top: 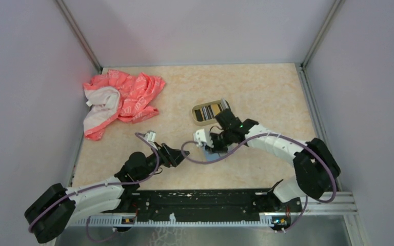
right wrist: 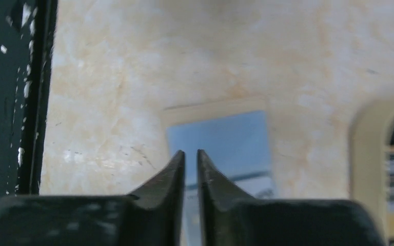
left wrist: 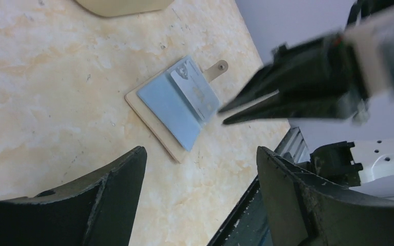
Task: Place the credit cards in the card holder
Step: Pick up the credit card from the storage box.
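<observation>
Walled lab test cell (top: 195, 31)

Pink and white cloth (top: 120, 100) is bunched up at the far left of the beige marbled table (top: 267, 87). Right of it, around the middle, there's a little box with a gold rim and striped card edges showing inside. The right arm (top: 282, 148) reaches in from the near right, its black wrist just beside the box's near right corner, and its gripper (top: 208, 148) points down at the open bluish card (top: 214, 156) holder lying flat near the middle. The left arm (top: 97, 192) comes in from the near left and its gripper (top: 177, 154) stops just left of that card holder. Can't really tell how either one's fingers stand from here.
</observation>
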Controlling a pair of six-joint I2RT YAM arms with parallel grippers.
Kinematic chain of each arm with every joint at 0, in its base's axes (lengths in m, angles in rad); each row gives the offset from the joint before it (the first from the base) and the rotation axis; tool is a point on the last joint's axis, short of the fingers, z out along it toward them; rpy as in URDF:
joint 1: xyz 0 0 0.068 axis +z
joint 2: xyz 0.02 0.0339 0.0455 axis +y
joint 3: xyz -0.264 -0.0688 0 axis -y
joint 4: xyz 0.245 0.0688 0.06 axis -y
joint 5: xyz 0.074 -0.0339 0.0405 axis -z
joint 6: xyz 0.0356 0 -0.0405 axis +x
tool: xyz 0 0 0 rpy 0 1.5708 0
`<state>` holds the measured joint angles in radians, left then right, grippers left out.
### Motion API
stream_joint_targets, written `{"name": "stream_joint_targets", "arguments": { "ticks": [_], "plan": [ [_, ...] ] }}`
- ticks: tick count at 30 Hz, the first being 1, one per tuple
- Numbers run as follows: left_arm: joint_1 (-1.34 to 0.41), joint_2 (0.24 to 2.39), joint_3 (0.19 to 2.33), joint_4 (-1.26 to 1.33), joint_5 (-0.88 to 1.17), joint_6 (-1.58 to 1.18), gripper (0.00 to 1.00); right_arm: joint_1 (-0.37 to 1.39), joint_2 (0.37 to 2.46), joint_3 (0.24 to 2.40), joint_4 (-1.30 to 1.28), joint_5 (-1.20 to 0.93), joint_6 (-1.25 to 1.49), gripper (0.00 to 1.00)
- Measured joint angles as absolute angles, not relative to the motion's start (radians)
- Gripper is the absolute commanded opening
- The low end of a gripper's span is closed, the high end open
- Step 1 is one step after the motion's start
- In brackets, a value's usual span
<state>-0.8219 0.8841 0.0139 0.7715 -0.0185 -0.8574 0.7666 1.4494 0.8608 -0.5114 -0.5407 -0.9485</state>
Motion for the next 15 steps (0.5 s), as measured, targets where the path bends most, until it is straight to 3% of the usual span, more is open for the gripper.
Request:
{"name": "stream_joint_targets", "arguments": {
  "ticks": [4, 9, 12, 15],
  "plan": [
    [-0.822, 0.885, 0.014, 0.815, -0.017, -0.738, 0.9, 0.57, 1.356, 0.957, -0.512, -0.645, -0.837, 0.96],
    [-0.822, 0.907, 0.044, 0.845, -0.038, -0.536, 0.96, 0.265, 1.205, 0.974, -0.359, -0.738, -0.616, 0.99],
    [-0.822, 0.939, 0.113, 0.828, -0.086, -0.418, 0.98, 0.216, 1.276, 1.078, -0.356, -0.776, -0.524, 0.87],
    [-0.822, 0.973, 0.174, 0.822, -0.172, -0.336, 0.99, 0.215, 1.478, 1.287, -0.386, -0.78, -0.435, 0.68]
  ]
}}
